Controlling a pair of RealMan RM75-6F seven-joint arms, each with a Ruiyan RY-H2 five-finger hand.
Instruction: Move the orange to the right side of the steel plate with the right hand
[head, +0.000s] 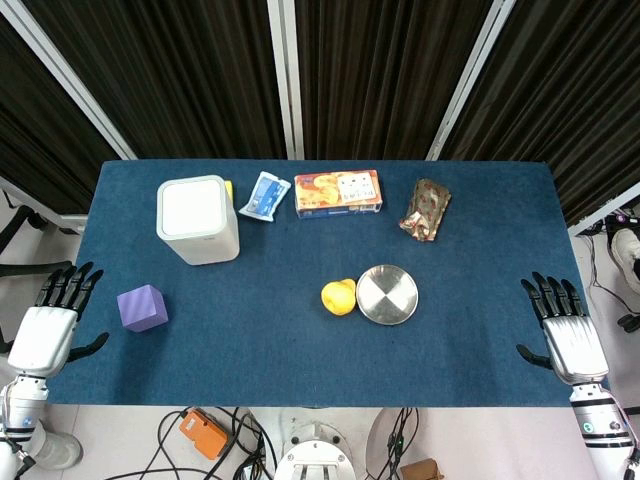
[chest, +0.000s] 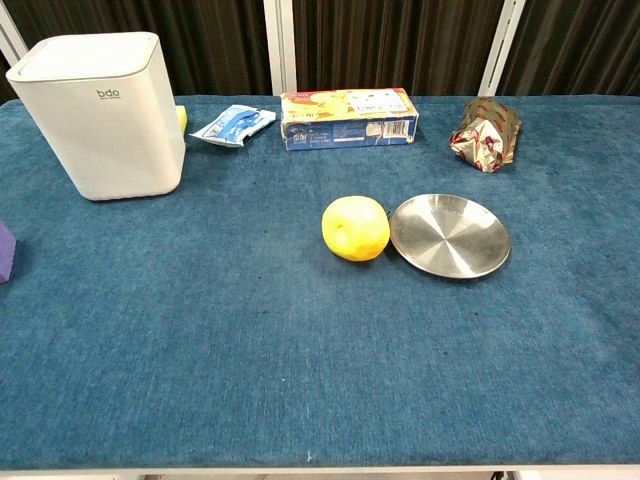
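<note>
The left hand (head: 45, 325) hovers with fingers spread and empty at the surface (head: 250, 340) edge, near a purple cube (head: 142, 307). The orange (head: 339, 296) sits touching the steel plate's (head: 388, 295) left rim, so the plate blocks a straight path. The right hand (head: 562, 325) waits wide apart, empty.

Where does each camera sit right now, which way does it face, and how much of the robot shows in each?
Head view: high, looking steeply down on the table; left hand and right hand hover open at its near corners.
Chest view: low at the near edge, facing across; no hand shows.
Shared: orange touching the steel plate, white bin.
</note>
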